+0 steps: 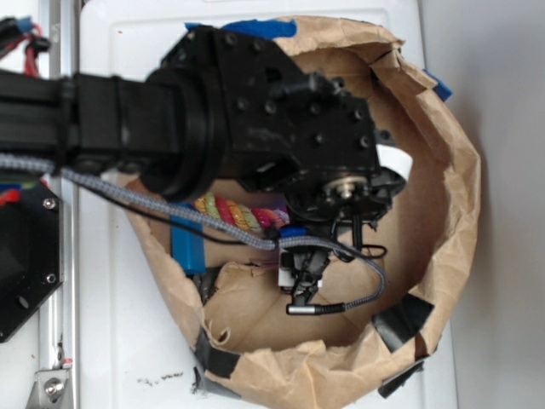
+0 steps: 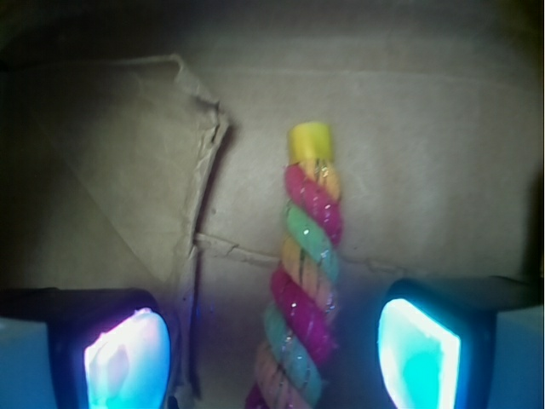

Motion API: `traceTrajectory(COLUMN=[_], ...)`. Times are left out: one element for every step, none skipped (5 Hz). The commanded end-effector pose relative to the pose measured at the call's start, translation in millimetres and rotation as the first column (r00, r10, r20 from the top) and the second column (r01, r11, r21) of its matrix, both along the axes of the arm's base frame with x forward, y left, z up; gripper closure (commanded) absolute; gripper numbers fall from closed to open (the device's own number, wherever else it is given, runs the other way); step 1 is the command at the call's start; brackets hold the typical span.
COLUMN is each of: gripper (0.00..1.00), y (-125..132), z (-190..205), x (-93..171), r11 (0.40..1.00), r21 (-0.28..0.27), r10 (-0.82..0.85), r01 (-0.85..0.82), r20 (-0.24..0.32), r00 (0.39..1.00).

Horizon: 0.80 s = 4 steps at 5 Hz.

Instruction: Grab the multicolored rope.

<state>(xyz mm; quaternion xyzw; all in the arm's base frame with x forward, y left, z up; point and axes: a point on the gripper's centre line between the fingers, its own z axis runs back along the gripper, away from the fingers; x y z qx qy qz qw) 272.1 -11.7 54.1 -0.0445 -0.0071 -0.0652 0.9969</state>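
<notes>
So the multicolored rope (image 2: pixel 304 281) is lying flat on the cardboard floor of a crumpled brown paper bag (image 1: pixel 451 162), and in the wrist view its straight leg runs right up the middle of the frame, yellow cap at the far end. That puts it squarely between the two fingertips (image 2: pixel 126 358), which sit spread wide on either side with clear gaps to the cord, so nothing is pinched yet. My guess is the gripper (image 1: pixel 300 277) was lined up on purpose over the straight stretch, since that part looks easier to close on. From the exterior camera the arm hides most of the rope; only a twisted bit shows near the blue block (image 1: pixel 187 247), which stands just beside it at the bag's left wall. Can't tell how high the fingers sit above the floor.
</notes>
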Motion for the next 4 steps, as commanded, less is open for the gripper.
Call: traceTrajectory(gripper=[0.0, 0.0, 0.0, 0.0], y=[3.4, 3.7, -1.7, -2.1], z=[2.2, -0.8, -8.9, -13.6], x=[5.2, 4.9, 0.2, -1.8], r11=[1.0, 1.0, 1.0, 1.0], r21=[-0.015, -0.021, 0.005, 0.008], r10=[0.005, -0.007, -0.02, -0.027], r01=[-0.005, 0.008, 0.02, 0.027], r20=[0.048, 0.067, 0.071, 0.073], r00=[0.999, 0.998, 0.997, 0.997])
